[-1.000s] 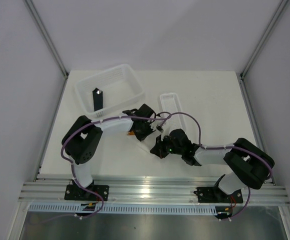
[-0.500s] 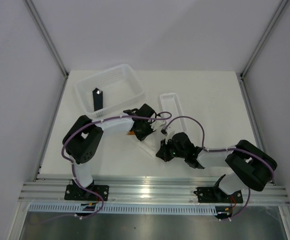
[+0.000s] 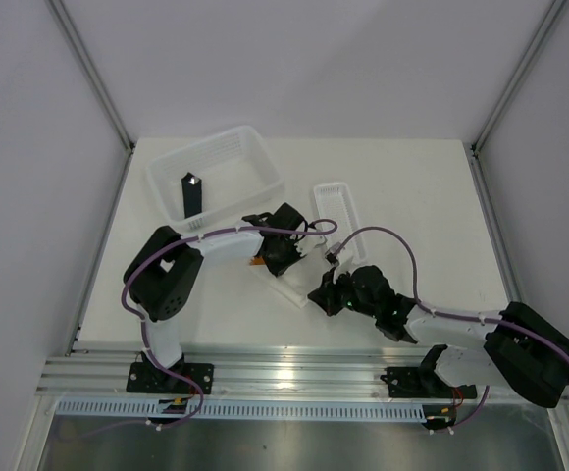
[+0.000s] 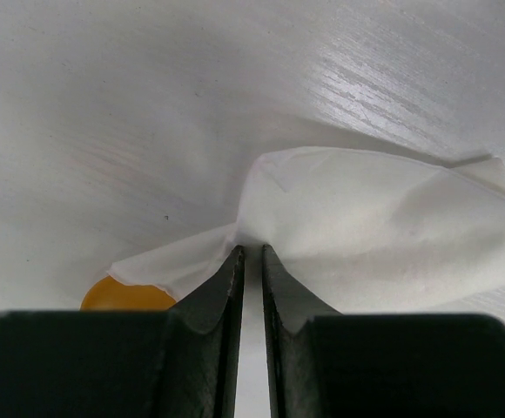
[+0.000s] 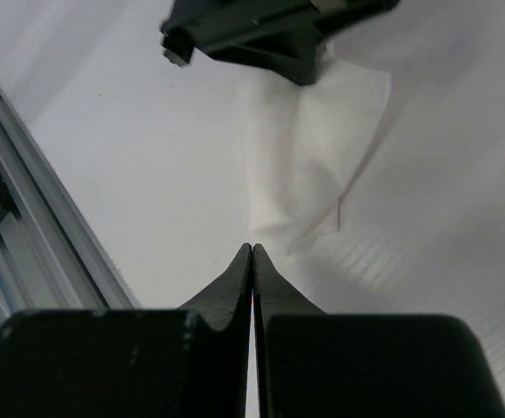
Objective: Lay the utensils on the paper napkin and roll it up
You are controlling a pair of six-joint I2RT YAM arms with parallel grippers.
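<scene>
White paper is lying as a loose, half-rolled strip near the middle of the table, and what is changing is my right arm. Over the last second it is swinging its elbow back toward 4 o'clock, while the right gripper [image 5: 252,248] is sliding off the napkin [image 3: 292,287] to sit just beyond its 4 o'clock end, fingers pressed tight together and carrying nothing. The left gripper [image 4: 252,251] is staying at the 10 o'clock end, narrowed to a slit and, as I am reading it, nipping a fold of the paper. I am judging the roll only partly made and still slack, probably needing another pass. Counting, I am seeing one napkin and one orange utensil [image 4: 126,298] peeking from under its edge. I am not finding the other two utensils; perhaps they are wrapped inside. I am also seeing one slotted basket [image 3: 267,162] at 11 o'clock holding one black block [image 3: 191,194], and one narrow tray [image 3: 338,201] at 1 o'clock.
</scene>
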